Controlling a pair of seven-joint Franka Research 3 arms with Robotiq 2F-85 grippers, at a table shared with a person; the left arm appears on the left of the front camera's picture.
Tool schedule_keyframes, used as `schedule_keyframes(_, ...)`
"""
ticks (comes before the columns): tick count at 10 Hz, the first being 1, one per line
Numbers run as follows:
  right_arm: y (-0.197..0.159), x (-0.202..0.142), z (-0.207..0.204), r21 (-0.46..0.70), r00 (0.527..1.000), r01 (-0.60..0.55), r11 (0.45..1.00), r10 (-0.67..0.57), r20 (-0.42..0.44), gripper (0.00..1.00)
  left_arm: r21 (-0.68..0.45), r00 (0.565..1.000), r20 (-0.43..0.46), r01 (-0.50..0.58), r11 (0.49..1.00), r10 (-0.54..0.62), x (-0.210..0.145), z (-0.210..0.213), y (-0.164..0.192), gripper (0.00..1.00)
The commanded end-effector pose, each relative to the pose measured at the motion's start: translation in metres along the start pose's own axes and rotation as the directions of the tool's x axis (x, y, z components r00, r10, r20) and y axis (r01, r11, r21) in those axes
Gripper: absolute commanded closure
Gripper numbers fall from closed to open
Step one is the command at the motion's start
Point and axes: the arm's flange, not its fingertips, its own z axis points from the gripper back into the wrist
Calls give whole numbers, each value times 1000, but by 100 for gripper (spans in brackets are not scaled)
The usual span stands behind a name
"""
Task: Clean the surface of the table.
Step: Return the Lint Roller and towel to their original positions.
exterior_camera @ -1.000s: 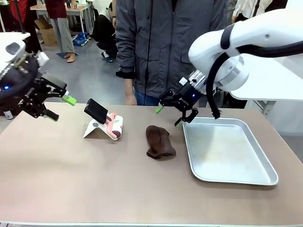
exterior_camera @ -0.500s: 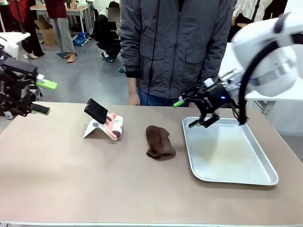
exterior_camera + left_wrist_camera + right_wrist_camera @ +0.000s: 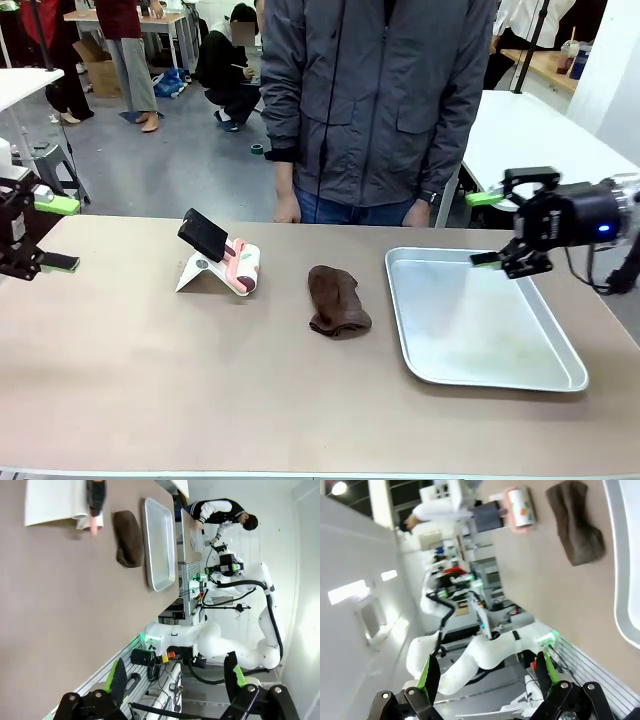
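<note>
From my station I see the tan worktop (image 3: 200, 380) stretching across the front view, with the person (image 3: 375, 100) in a grey jacket standing at its far edge. My left gripper (image 3: 45, 235) sits at the worktop's left edge, its fingers spread with nothing between them; in the left wrist view the same gripper (image 3: 177, 677) shows its two green-padded fingers wide apart. My right gripper (image 3: 490, 228) hangs over the far right corner of the silver tray (image 3: 500, 375), fingers also spread and empty, and the right wrist view shows that gripper (image 3: 487, 672) with the same wide gap. On the worktop, a brown cloth (image 3: 337, 300) lies crumpled near the middle, just left of the tray and not touching it. Farther left, a lint roller (image 3: 243, 268) with a pink handle lies against a white folded stand (image 3: 200, 272), and a black brush (image 3: 204, 235) leans tilted on that stand. Neither gripper touches the cloth, the roller or the tray.
</note>
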Motion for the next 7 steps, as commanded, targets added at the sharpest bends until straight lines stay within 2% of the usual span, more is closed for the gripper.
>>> schedule_keyframes(1, -33, -38, 22, 69, 999, -42, 997, 41, 18, 0, -64, 998, 32, 49, 997, -47, -31, -14, 16, 0)
schedule_keyframes(2, -44, -41, 34, 103, 997, -60, 993, 55, 56, 0, -103, 997, 57, 59, 993, -54, -32, -8, 22, 0)
schedule_keyframes(3, -52, -40, 35, 112, 996, -77, 991, 70, 61, 0, -158, 997, 44, 75, 984, -69, -31, -7, 24, 0)
schedule_keyframes(4, -8, -1, 38, 76, 999, -23, 997, 21, 36, 0, -35, 1000, 26, 14, 999, -13, 1, 7, 15, 0)
schedule_keyframes(7, -8, -1, 38, 76, 999, -23, 997, 21, 36, 0, -35, 1000, 26, 14, 999, -13, 1, 7, 15, 0)
